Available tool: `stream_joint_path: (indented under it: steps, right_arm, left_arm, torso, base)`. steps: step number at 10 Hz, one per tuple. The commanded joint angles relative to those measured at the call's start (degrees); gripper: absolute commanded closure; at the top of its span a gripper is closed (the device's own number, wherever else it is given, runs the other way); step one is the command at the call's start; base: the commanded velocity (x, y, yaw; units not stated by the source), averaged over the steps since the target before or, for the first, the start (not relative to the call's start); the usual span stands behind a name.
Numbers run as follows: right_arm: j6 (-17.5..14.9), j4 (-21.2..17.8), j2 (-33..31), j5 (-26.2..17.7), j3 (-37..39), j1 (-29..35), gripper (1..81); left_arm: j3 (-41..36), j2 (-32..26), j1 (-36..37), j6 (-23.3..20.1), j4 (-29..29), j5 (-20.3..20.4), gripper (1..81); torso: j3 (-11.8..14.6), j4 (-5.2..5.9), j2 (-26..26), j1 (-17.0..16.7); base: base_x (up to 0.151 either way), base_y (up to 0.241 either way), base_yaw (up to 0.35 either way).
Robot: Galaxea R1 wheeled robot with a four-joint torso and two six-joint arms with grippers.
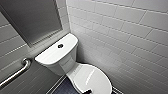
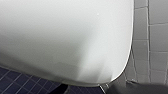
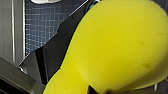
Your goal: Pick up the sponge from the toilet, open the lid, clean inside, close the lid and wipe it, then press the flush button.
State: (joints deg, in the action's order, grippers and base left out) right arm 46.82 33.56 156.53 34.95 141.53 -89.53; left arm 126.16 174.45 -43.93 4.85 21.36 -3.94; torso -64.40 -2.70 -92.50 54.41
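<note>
High on the robot, the head view looks down into a corner of white tiled wall (image 1: 120,27). The toilet (image 1: 65,65) stands there with its tank against the wall. The flush button (image 1: 60,46) sits in the middle of the flat tank cover (image 1: 53,53). The lid (image 1: 93,76) is down over the bowl, glossy and bare. A metal grab bar (image 1: 15,72) runs along the wall beside the tank, and a grey panel (image 1: 32,20) hangs above it. Dark blue floor (image 1: 62,88) shows beside the bowl.

From the left wrist, a broad, smooth white curve of the toilet (image 2: 65,37) lies very close to the camera. Small dark blue floor tiles (image 2: 17,83) show past its rounded edge, and grey wall tiles (image 2: 155,37) stand beyond it. The left gripper is open.

From the right wrist, the sponge (image 3: 120,47) shows very large and bright yellow, its rounded, narrowing outline plain. It is up off the floor, clamped in the right gripper (image 3: 92,89), of which a dark tip shows at the sponge's edge. Behind it lie blue floor tiles (image 3: 47,25) and a sliver of white toilet rim (image 3: 45,1).
</note>
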Motion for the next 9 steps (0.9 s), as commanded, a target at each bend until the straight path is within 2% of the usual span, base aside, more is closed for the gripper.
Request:
stream_joint_path:
  steps: [1, 7, 9]
  right_arm:
    - [0.2, 1.5, -1.3, -1.7, 0.1, -1.0, 81.1]
    - [0.2, 1.3, -1.2, -1.7, 0.1, -0.8, 81.1]
    - [0.3, 1.3, -1.2, -1.7, 0.0, -0.5, 81.1]
  left_arm:
    - [-1.3, 1.1, 6.7, 0.0, 2.6, -2.8, 1.0]
    - [-8.0, -2.5, 6.0, 0.1, 3.8, -3.3, 1.0]
    - [-7.3, -2.3, 6.0, 0.7, 5.6, -3.3, 1.0]
  torso:
    - [0.0, 0.00, 0.0, 0.0]
    - [0.0, 0.00, 0.0, 0.0]
    - [0.0, 0.00, 0.0, 0.0]
  base:
    - [0.000, 0.000, 0.000]
    - [0.000, 0.000, 0.000]
    - [0.000, 0.000, 0.000]
